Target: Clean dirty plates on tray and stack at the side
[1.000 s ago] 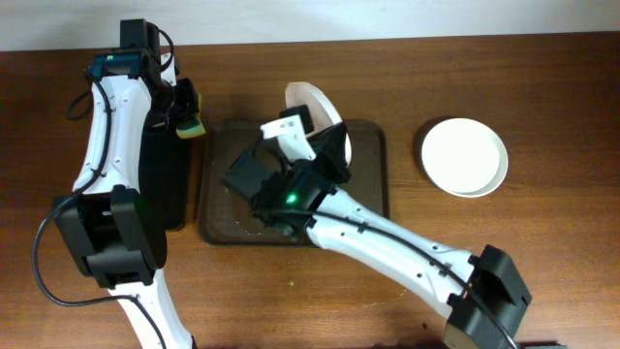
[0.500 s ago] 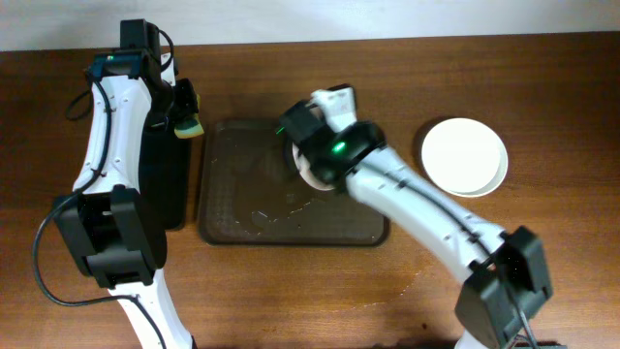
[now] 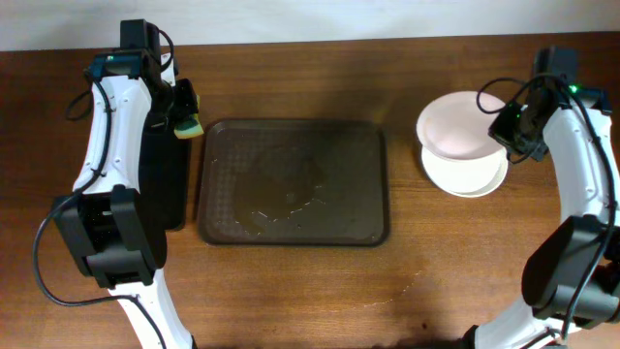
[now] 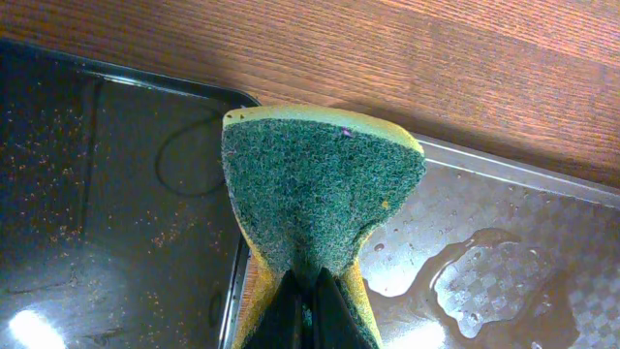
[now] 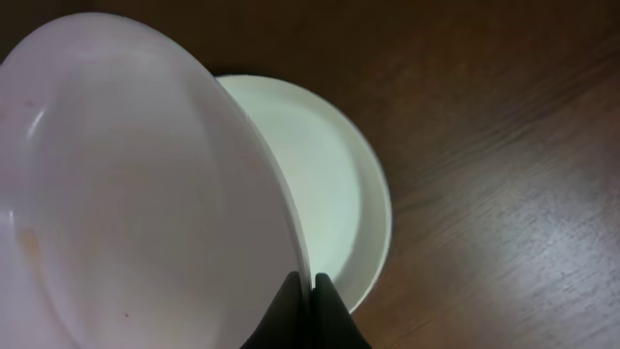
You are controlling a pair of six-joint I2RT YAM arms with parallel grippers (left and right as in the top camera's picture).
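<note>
Stacking a plate to the right of the tray point(image 3: 291, 228).
Pinching the held plate point(image 5: 145, 194) by its rim, tilted, in the right gripper point(image 5: 308, 291), jaws almost closed, just above the lower plate point(image 5: 339, 204) right of the tray; probably needs levelling, lowering, then letting go. Clamping one sponge point(image 4: 320, 194) in the left gripper point(image 4: 310, 305), jaws tight, at the tray's upper-left corner. Counting two plates in view, two trays.

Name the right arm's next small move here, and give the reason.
Probably lower the tilted round white plate flat onto the second white plate lying below it, then open. The right gripper pinches the tilted plate's rim above that second plate, and the dark brown textured tray holds no plates.
</note>
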